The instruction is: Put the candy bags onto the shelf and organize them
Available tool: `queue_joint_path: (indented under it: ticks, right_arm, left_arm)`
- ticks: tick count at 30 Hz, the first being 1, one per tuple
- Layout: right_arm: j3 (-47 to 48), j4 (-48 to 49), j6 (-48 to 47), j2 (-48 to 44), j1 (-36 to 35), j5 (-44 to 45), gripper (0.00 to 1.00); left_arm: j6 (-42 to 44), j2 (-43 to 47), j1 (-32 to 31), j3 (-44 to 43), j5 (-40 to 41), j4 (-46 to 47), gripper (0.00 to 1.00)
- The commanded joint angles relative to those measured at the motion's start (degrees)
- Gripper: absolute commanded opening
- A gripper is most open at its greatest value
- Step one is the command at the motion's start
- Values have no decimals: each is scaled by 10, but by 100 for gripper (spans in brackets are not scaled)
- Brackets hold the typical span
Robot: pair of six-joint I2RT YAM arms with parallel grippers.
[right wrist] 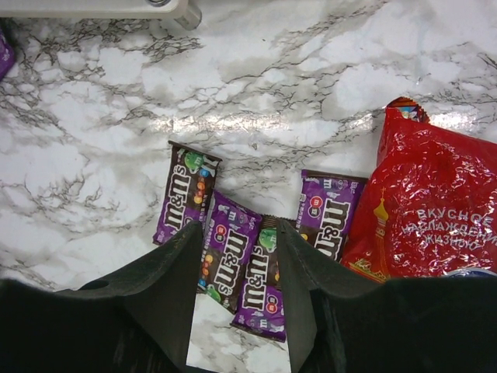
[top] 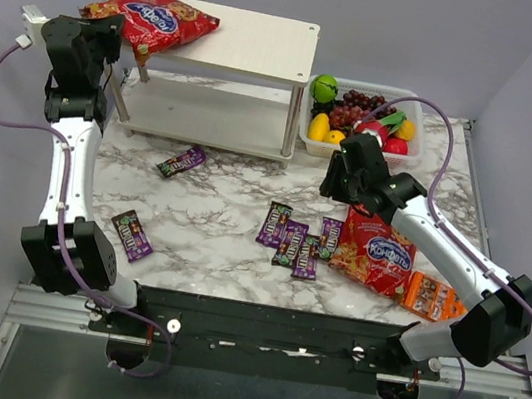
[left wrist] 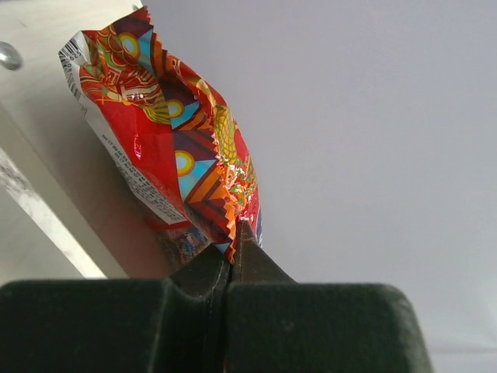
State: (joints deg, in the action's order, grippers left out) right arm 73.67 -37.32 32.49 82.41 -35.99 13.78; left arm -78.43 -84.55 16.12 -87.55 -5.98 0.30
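One red candy bag (top: 153, 18) lies on the left end of the shelf's top board (top: 261, 42), overhanging its left edge. My left gripper (top: 122, 33) is shut on the crimped end of this red bag (left wrist: 171, 140), and the fingers (left wrist: 252, 260) meet on the foil. The second red bag (top: 376, 249) lies on the marble table under my right arm. My right gripper (right wrist: 237, 229) hangs open and empty above a cluster of small purple packets (right wrist: 233, 260). Two more packets (top: 181, 161) (top: 131, 234) lie apart on the left.
A white basket of fruit (top: 410, 154) stands to the right of the shelf. An orange packet (top: 433, 297) lies by the right arm's base. The shelf's lower board (top: 209, 110) carries nothing. A shelf foot (right wrist: 182, 12) shows at the top of the right wrist view.
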Motion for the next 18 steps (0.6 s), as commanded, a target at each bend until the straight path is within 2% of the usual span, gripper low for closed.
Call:
queue_joint_path:
  ticks: [1,12,18]
  right_arm:
    - [5,8,-7,4,4,-10,52]
    - [-9,9,-2,-7,8,-10,52]
    - [-4,9,3,-3,13,-9,52]
  left_arm:
    - [4,32,1,1,99,-61,0]
    - [-40,-39,-1,-74,120,-191,0]
    - [-85,-70,-19,-96,134,-191,0]
